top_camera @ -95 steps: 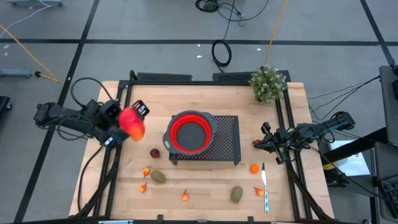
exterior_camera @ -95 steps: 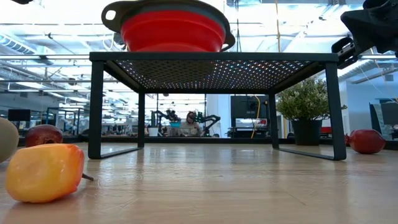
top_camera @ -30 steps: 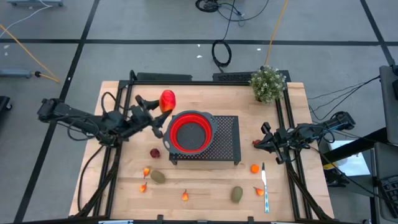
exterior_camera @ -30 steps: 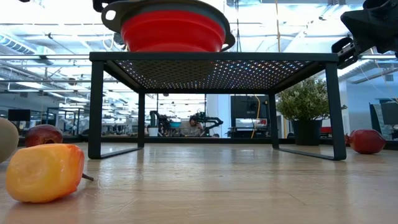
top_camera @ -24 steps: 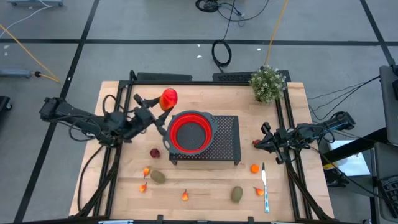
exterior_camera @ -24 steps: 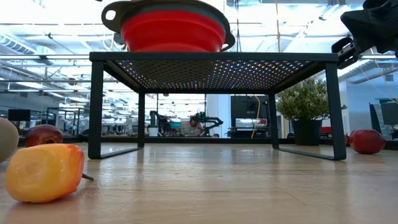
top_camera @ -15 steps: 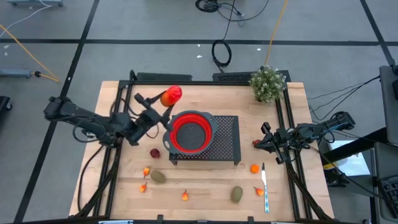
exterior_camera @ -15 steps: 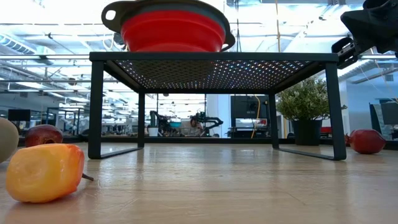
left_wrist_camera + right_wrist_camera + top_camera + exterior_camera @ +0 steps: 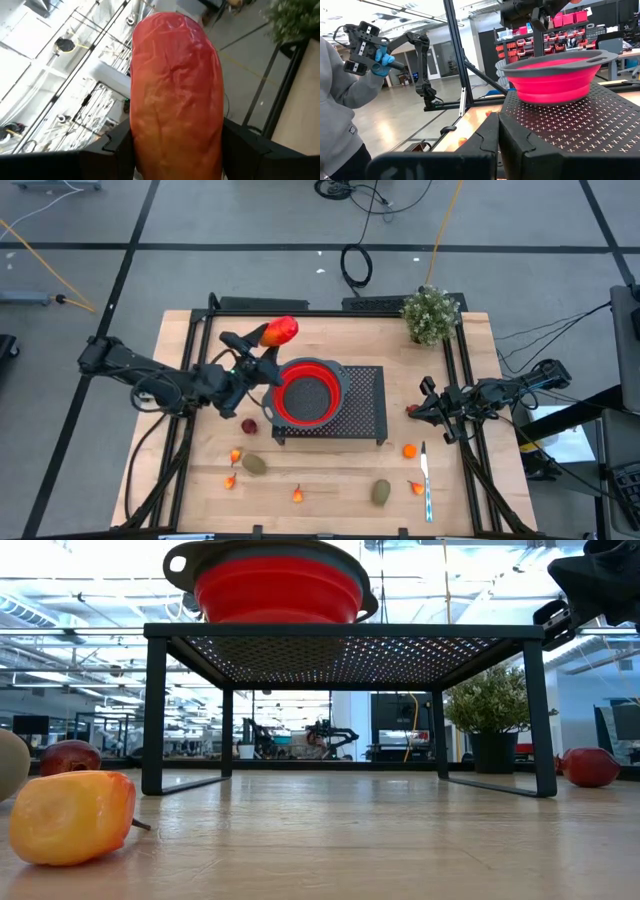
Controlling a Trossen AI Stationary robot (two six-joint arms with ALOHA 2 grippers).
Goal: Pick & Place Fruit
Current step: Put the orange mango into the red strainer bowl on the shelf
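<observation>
A long red-orange fruit [image 9: 279, 331] hangs in the air just beyond the far left rim of the red bowl [image 9: 305, 393], which stands on a black mesh rack [image 9: 360, 412]. My left gripper [image 9: 264, 346] is shut on this fruit [image 9: 175, 95], which fills the left wrist view. On the table's near part lie a dark red round fruit [image 9: 248, 425], two brownish-green ovals [image 9: 256, 465] [image 9: 381, 492] and several small orange bits. My right gripper [image 9: 418, 408] rests shut at the table's right side, touching nothing. My left gripper pinches the long fruit between its two fingers [image 9: 116, 146], one on each long side [image 9: 142, 140] near the end closest to the wrist. The fingers come in about level from the table's left. Most of the fruit juts out past the fingertips, lifted clear of table and bowl.
A potted plant [image 9: 432, 313] stands at the far right corner. A silver utensil with a light-blue handle [image 9: 426, 480] lies near the right front. Beyond the table, in the right wrist view, a person in a grey sleeve [image 9: 342, 100] holds a device.
My left gripper has moved toward the table's right, closer to the bowl, sinking and rolling about its own axis. The fruit has turned with it: it stood upright in the picture and now slants toward the far right, still held clear.
</observation>
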